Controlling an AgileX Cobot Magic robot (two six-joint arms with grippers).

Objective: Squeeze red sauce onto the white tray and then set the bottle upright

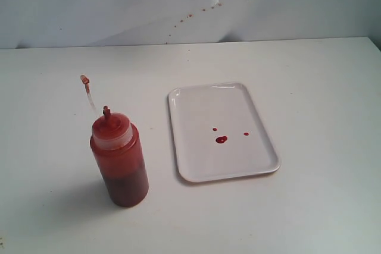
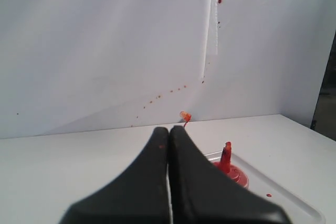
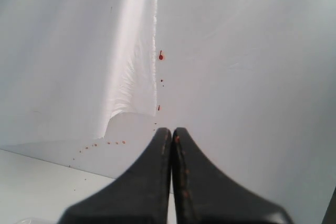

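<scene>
Closest to me, the bottle (image 1: 119,159) stands upright on the desk (image 1: 309,75), near the white tray (image 1: 196,105), where three drops of red sauce (image 1: 221,140) sit. No arm shows here. From the left wrist, the left end effector (image 2: 169,129) is pressed together, empty, the bottle's nozzle showing past it. From the right wrist, the right end effector (image 3: 171,131) is likewise together, facing the speckled wall (image 3: 236,77). Both steps look done, I'd say; any retreat should steer wide of the tethered cap (image 1: 84,79).
</scene>
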